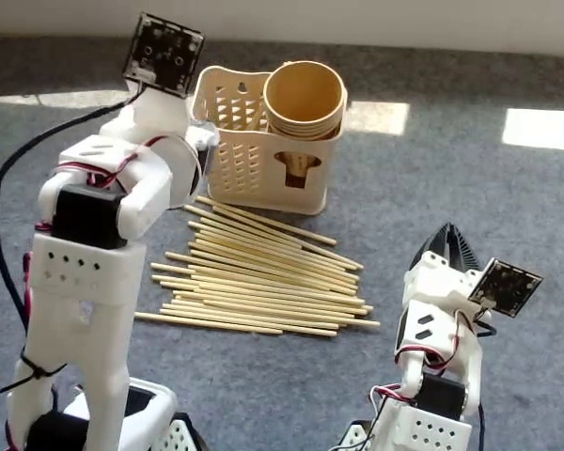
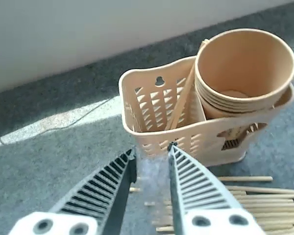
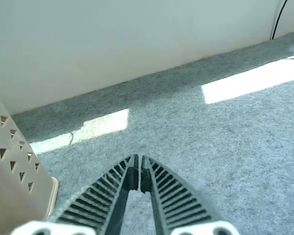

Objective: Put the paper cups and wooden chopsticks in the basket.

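Sticks (image 1: 263, 282): a loose pile on the carpet (image 1: 470, 169), below your left pincer (image 2: 152, 149) and a little back from its tips, on the arms' side of the basket (image 1: 235, 169).
Long axis: the sticks run crosswise, from the left arm's side towards the right arm's, fanning slightly.
Nearer arm: I judge the left. Its tips hang just beside the pile's basket-side ends, while your right pincer (image 1: 448, 249) stands a little off the far ends.
Left pincer: jaws parted by a narrow gap, nothing between them, pointing at the basket's wall, with no contact visible.
Right pincer: jaws pressed together and empty, over bare carpet.
Cups (image 1: 305, 94): stacked inside the basket, in the compartment farther from the left pincer.
One stick (image 2: 183, 95): leaning in the nearer compartment.
Next move: you'd need to drop the left pincer and close across the sticks' length.
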`<action>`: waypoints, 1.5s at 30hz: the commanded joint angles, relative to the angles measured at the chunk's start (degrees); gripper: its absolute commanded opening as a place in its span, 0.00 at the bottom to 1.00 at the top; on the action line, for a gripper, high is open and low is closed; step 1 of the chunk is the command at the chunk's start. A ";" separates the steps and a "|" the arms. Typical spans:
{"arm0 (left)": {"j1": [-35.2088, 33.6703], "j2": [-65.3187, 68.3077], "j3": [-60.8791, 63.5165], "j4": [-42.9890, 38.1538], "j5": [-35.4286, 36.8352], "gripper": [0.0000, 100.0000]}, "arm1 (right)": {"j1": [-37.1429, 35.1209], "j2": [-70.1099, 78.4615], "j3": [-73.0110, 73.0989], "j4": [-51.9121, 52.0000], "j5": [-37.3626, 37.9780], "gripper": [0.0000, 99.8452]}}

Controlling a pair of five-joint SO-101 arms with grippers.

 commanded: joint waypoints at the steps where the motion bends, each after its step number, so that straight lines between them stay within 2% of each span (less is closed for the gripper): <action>1: 3.38 -4.09 -2.51 4.92 -4.04 0.12 | -0.40 -0.22 -0.22 -1.89 0.79 0.03; 8: 10.42 -6.37 1.98 13.80 -11.08 0.12 | -0.22 -0.22 -0.13 -1.89 0.79 0.03; 11: 11.03 -6.37 8.48 13.71 -12.92 0.11 | -0.22 -0.22 -0.04 -1.89 0.79 0.03; 15: 10.86 -6.46 16.40 13.71 -19.34 0.06 | -0.22 -0.22 0.04 -1.89 0.79 0.03; 20: 11.03 -6.46 23.60 14.07 -24.35 0.06 | -0.22 -0.22 0.04 -1.89 0.79 0.03; 27: 11.21 -6.46 34.51 13.54 -26.11 0.06 | -0.22 -0.22 0.04 -1.89 0.79 0.03; 35: 11.30 -6.46 46.46 4.22 -25.85 0.06 | -0.22 -0.22 0.04 -1.89 0.79 0.03; 45: 14.20 -6.37 55.78 -2.29 -25.85 0.11 | -0.22 -0.22 0.04 -1.89 0.88 0.03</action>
